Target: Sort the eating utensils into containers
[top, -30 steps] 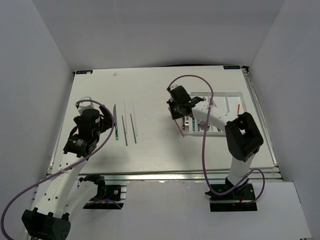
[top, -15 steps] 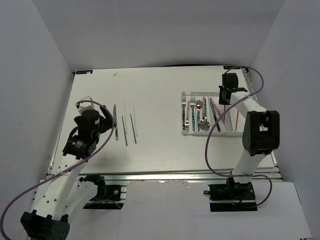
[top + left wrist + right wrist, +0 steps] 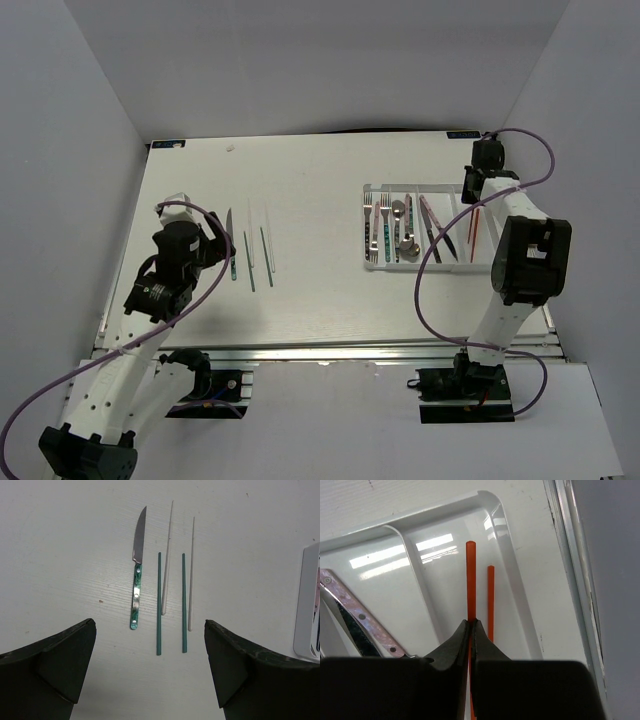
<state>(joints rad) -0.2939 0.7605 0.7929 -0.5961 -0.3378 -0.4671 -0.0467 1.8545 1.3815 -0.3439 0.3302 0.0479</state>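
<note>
Pressed together, the right pincer (image 3: 470,622) pinches a red chopstick (image 3: 470,580) at the rightmost compartment of the white tray (image 3: 519,597), on the table's far right; whether the stick touches the tray floor cannot be told. Its long axis runs near to far, the longer end pointing toward the tray's near side. A second red chopstick (image 3: 490,600) lies just right of it in the same compartment, parallel to it. In the next compartment to the left, knife handles (image 3: 362,617) slant from far left to near right. Forks (image 3: 378,228) and spoons (image 3: 403,228) lie lengthwise in the left compartments. Over the table's left side the left pincer (image 3: 149,630) hangs spread wide, holding nothing. Just beyond it lie a teal-handled knife (image 3: 136,597), its blade tip pointing far, two green chopsticks (image 3: 159,605) and two pale chopsticks (image 3: 167,560), all roughly parallel, near to far.
</note>
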